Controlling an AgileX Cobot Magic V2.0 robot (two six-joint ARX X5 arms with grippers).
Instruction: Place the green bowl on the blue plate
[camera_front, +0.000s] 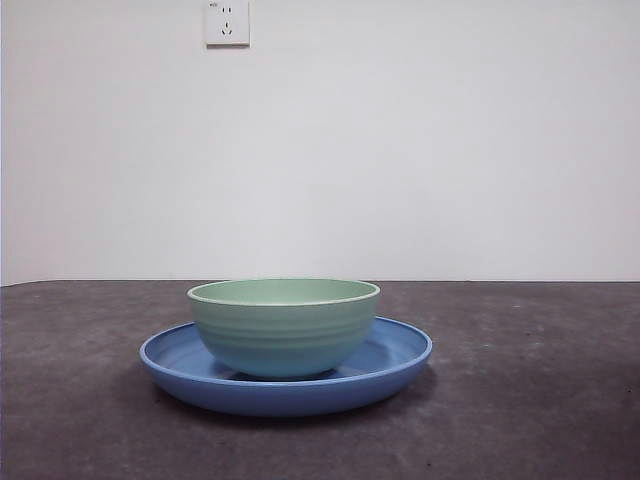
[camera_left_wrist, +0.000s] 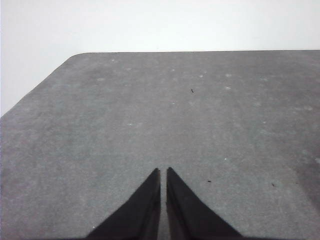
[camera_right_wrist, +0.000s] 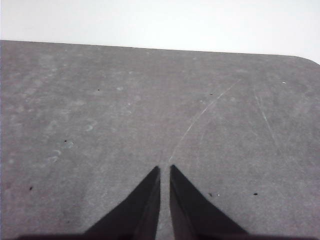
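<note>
Left gripper (camera_left_wrist: 163, 172): jaws pinched nearly together, thin slit between the tips, nothing held, only bare grey table (camera_left_wrist: 150, 110) under it. Right gripper (camera_right_wrist: 164, 170): same, jaws all but closed, empty, over scuffed tabletop with pale scratch lines. Neither arm shows in the front view. Green bowl (camera_front: 284, 327) sits upright inside the blue plate (camera_front: 395, 355), roughly centred, plate rim showing around it from 3 to 9 o'clock. Plate rests flat on the table. Wall socket (camera_front: 227, 22) at 12 o'clock above the bowl, on the white wall; tiny mark on its top corner, too small to read. No other writing legible.
</note>
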